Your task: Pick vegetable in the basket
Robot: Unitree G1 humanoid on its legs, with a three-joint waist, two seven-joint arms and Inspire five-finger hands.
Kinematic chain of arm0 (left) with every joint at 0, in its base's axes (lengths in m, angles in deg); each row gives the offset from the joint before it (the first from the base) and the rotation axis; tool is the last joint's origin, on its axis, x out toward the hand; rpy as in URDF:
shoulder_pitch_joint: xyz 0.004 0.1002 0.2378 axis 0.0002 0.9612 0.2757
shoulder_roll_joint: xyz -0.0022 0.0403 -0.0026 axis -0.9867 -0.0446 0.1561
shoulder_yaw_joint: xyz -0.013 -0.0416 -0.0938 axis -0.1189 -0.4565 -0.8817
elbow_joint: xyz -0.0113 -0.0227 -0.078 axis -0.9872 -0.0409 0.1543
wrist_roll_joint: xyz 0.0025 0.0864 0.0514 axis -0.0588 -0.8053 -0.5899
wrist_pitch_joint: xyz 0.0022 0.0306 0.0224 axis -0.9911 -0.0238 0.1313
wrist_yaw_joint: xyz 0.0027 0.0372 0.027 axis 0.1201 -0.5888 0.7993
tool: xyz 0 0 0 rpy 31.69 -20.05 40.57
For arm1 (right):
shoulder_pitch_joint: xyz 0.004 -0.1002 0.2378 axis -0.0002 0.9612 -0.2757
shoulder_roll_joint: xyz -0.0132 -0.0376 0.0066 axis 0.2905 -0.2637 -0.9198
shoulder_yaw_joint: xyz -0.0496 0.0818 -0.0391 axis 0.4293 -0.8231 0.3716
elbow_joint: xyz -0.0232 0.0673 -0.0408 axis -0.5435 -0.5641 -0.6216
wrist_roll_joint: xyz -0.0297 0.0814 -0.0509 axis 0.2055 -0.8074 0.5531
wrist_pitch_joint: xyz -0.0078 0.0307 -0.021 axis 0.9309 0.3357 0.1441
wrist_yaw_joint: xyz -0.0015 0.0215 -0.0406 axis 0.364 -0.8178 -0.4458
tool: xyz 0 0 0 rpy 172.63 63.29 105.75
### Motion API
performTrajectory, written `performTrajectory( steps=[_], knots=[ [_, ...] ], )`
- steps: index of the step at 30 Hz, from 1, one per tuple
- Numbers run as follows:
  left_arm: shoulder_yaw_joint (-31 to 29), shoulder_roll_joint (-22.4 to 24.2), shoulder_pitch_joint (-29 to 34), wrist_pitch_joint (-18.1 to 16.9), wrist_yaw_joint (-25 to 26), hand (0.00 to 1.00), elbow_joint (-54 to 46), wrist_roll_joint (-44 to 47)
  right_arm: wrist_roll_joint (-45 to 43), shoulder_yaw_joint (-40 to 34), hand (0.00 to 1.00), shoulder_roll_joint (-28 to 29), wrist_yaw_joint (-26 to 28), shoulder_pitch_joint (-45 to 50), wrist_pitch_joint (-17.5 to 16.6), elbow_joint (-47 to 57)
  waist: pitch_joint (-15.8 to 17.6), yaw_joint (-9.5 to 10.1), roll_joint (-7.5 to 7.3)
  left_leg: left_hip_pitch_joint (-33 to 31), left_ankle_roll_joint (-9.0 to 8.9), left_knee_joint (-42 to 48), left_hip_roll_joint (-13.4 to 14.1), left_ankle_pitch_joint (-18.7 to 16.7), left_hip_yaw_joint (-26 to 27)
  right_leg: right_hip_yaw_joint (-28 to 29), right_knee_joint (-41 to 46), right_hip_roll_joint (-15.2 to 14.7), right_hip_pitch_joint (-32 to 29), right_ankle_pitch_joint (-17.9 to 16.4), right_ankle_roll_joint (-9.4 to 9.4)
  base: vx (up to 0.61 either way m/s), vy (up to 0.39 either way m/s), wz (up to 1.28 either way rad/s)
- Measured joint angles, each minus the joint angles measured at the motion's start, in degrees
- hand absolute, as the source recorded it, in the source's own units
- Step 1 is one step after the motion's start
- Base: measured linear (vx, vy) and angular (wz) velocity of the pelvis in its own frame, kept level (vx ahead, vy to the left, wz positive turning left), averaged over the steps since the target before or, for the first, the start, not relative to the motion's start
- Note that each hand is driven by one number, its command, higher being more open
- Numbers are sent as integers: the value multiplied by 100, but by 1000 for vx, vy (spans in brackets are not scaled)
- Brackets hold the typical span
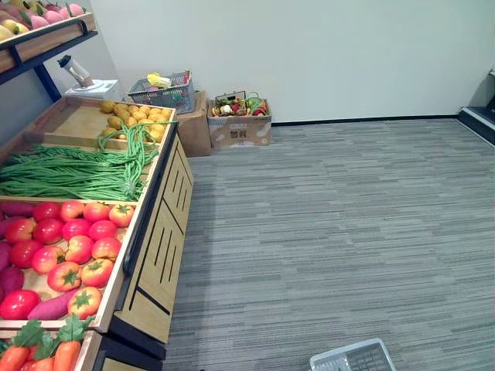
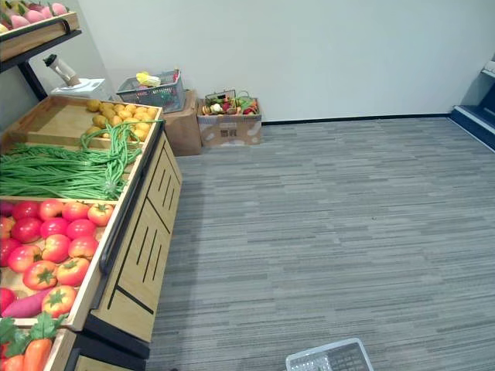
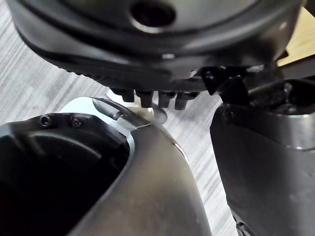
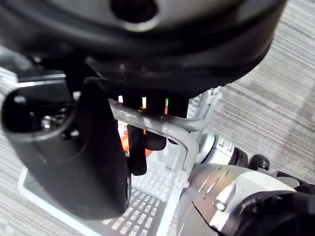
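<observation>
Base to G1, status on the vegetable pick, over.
Right hand shut on basket handle. Left hand low over carpet. Tomatoes, long beans, carrots on stand at left, no hand near them.

We see a wooden display stand point(image 1: 158, 255) along the left edge of the grey carpet point(image 1: 332, 232). At the carpet's far edge, against the white wall point(image 1: 309, 46), a brown box point(image 1: 195, 131) carries a grey wire basket point(image 1: 166, 94); an open cardboard box point(image 1: 241, 133) stands just beside it. A shelf point(image 1: 46, 40) above holds fruit point(image 1: 52, 15)
</observation>
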Motion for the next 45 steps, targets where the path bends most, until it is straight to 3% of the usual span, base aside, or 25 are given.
performTrajectory(
  steps=[14, 17, 18, 19, 22, 24, 26, 27, 28, 31, 32, 34, 37, 39, 43, 45],
  knots=[
    [135, -176, -87, 76, 311, 100, 123, -7, -9, 220, 0, 21, -13, -270, 46, -155, -71, 21, -237, -45, 123, 94, -123, -113, 268, 199, -587, -138, 108, 294, 185, -7, 71, -9],
    [136, -176, -92, 74, 366, 100, 113, -35, -9, 248, 0, 12, -55, -360, 54, -158, -48, 21, -216, -183, 155, 514, -30, -383, 353, -256, -455, -212, 56, 156, 177, -58, 54, -24],
    [135, -153, -99, 69, 448, 100, 81, -115, -19, 249, 0, 6, -85, -384, 54, -157, -32, 23, -191, -296, 150, 853, 26, -592, 358, -322, -107, -208, -85, 67, 195, -20, 58, -19],
    [138, -169, -107, 62, 515, 100, 58, -176, -25, 252, 0, 9, -121, -393, 54, -152, 10, 29, -216, -358, 200, 1132, 33, -833, 291, -290, 411, -211, -278, -161, 369, 2, 54, -26],
    [330, -129, -136, 10, 576, 100, 50, -355, -26, 250, 0, -2, -199, -519, 35, -148, 175, 85, -83, -69, 292, 1180, 122, -938, 336, -481, 2073, -320, -915, -362, 683, 17, 11, -29],
    [362, -151, -103, 21, 582, 100, 48, -468, -125, 240, 0, -6, -219, -446, 43, -158, 200, -12, -60, 133, 294, 1156, 147, -919, 293, -763, 2297, -493, -932, -602, 388, 10, -11, 23],
    [348, -172, -93, 69, 570, 100, 24, -457, -241, 244, 0, 9, -252, -350, 38, -150, 184, -5, -91, 189, 213, 1089, 125, -940, 288, -682, 1617, -612, -946, -508, 502, 29, -46, 5],
    [343, -202, -77, 126, 549, 100, -18, -437, -232, 262, 0, 21, -251, -344, 35, -154, 162, -4, -153, 156, 171, 1103, 88, -964, 278, -568, 1284, -648, -958, -275, 683, 121, -224, 21],
    [326, -236, -96, 205, 522, 100, -58, -467, -233, 303, 0, 60, -273, -275, 39, -175, 157, -21, -247, 142, 43, 1127, 68, -1026, 146, -593, 1182, -733, -957, 55, 388, 105, -190, 35],
    [241, -98, -115, 317, 456, 100, -147, -563, -240, 303, 0, -3, -277, -167, 64, -155, 49, -33, -25, 83, -178, 987, 370, -968, -71, -941, 1220, -528, -940, -155, 201, 155, -308, 48],
    [233, -48, -98, 321, 418, 100, -152, -556, -239, 302, 0, -28, -276, -175, 66, -138, 10, -14, 43, 137, -325, 787, 509, -837, -103, -1094, 1231, -412, -938, -249, 95, 100, -212, 28],
    [276, -75, -89, 310, 335, 100, -141, -625, -240, 304, 0, -14, -269, -212, 66, -127, 4, -35, 24, 181, -422, 506, 568, -530, -118, -1350, 1232, -399, -870, -346, -13, 92, -244, 66],
    [745, -169, -145, 146, 449, 100, 4, -437, -232, 518, 0, -206, -257, -395, 123, -144, 19, -13, -3, 282, -415, 182, 610, -154, -135, -1765, 1174, -429, -608, -516, -51, 59, -225, 73],
    [748, -172, -167, 77, 464, 100, 73, -518, -229, 527, 0, -196, -250, -413, 149, -149, 3, -18, -14, 294, -414, 179, 559, -155, -133, -1774, 1174, -480, -578, -514, -34, -3, -14, 26],
    [740, -185, -168, 67, 494, 100, 82, -571, -223, 526, 0, -291, -247, -392, 195, -170, 6, -38, 22, 163, -259, 350, 518, -368, -118, -1737, 1150, -500, -588, -491, 2, -30, 66, 3],
    [736, -207, -163, 78, 474, 100, 126, -687, -193, 527, 0, -296, -245, -341, 261, -161, 54, -31, 45, 102, -79, 701, 535, -553, -116, -1672, 974, -460, -418, -448, 59, -11, 54, -5]
  ],
)
